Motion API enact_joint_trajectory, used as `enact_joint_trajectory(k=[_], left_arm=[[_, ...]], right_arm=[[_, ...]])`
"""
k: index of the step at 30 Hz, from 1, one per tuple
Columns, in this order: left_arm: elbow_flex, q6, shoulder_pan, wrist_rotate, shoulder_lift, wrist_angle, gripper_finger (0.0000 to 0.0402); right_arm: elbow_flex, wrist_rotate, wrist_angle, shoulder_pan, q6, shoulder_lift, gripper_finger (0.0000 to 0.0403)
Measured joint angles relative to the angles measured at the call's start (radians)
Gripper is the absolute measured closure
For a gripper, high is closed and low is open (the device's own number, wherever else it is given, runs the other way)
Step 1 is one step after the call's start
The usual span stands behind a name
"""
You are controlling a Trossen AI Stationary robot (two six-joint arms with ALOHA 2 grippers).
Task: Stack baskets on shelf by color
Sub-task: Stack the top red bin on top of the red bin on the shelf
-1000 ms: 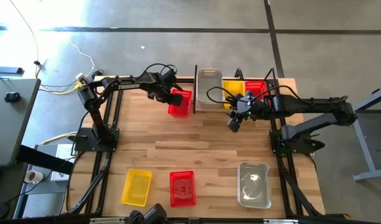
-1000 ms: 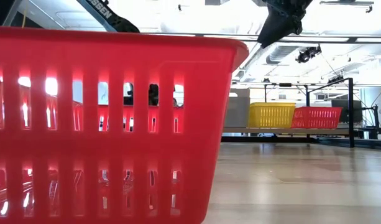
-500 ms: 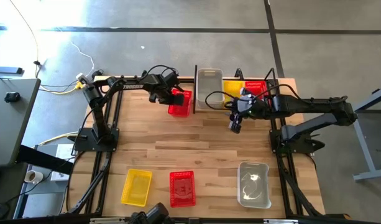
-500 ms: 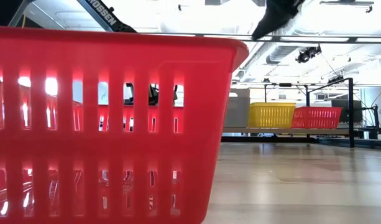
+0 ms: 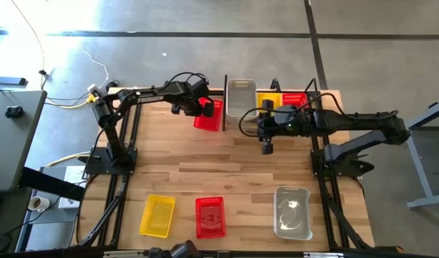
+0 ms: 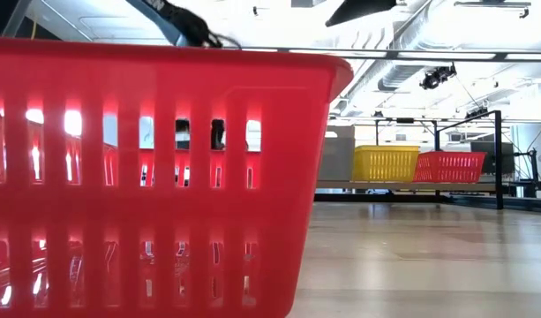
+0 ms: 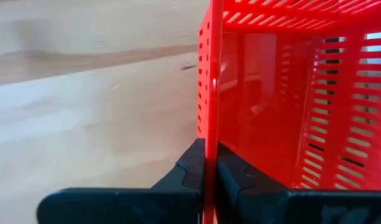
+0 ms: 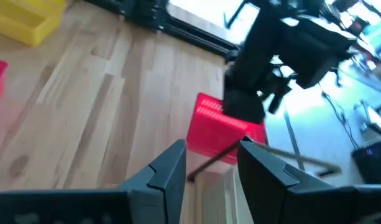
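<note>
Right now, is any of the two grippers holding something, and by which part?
The left gripper is shut on the thin side wall of a red basket, near its rim. The right gripper is open and holds nothing.

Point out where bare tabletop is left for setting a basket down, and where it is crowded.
Free: the wide wooden middle of the table, between the back row and the front row of yellow basket, red basket and clear basket. Crowded: the back edge, where the left gripper clamps a red basket's wall beside the shelf, right gripper close by.
</note>
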Motion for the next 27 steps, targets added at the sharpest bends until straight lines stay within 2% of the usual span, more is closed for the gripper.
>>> enact_joint_trajectory(k=[6,13,21,27], left_arm=[[0.118,-0.041,-0.058,-0.136,-0.066,-0.176,0.0399],[0.224,-0.102,-0.126,-0.232,-0.136,-0.221,0.0399],[0.301,-0.134,-0.231,-0.314,-0.150,-0.232,0.0399],[0.304,-0.168,-0.292,-0.370,-0.150,-0.232,0.0399]], right_arm=[[0.000,-0.035,0.093,0.000,-0.127,0.036,0.0272],[0.000,-0.073,0.235,0.000,-0.230,0.104,0.0272],[0.000,-0.076,0.350,0.000,-0.236,0.211,0.0272],[0.000,-0.034,0.419,0.001,-0.210,0.289,0.0272]])
